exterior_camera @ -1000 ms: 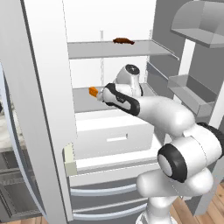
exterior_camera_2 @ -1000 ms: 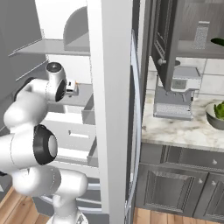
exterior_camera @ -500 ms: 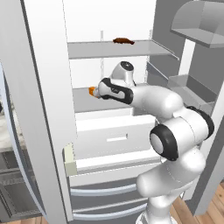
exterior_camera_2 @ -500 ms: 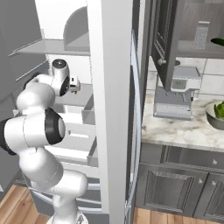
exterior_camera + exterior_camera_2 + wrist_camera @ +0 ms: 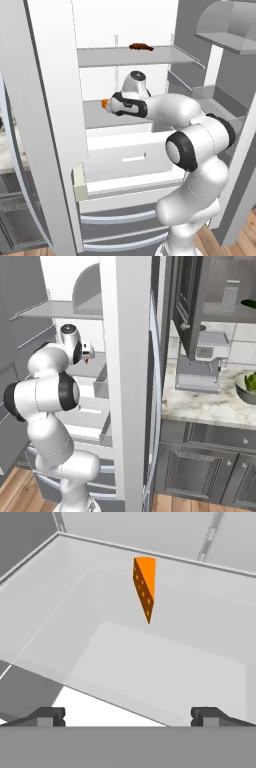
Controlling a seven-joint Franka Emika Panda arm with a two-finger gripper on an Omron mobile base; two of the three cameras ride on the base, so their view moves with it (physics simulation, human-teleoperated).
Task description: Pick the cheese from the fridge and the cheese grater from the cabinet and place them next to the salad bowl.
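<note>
The cheese [image 5: 145, 587] lies on the fridge [image 5: 55, 125] shelf ahead of the gripper [image 5: 128, 714], centred between its spread, empty fingertips [image 5: 47, 716] but not yet between them. Its long axis points from broad end to tip toward the hand (seen from the wrist). A straight advance along the line of sight does not look enough.

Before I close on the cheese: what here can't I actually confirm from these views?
- Cheese: its far side faces away in the hand view; in the left base view the hand covers most of it.
- Gripper: jaws apart, fingertips clear of the bottom edge.
- Cheese grater: too small for detail, right base view.
</note>
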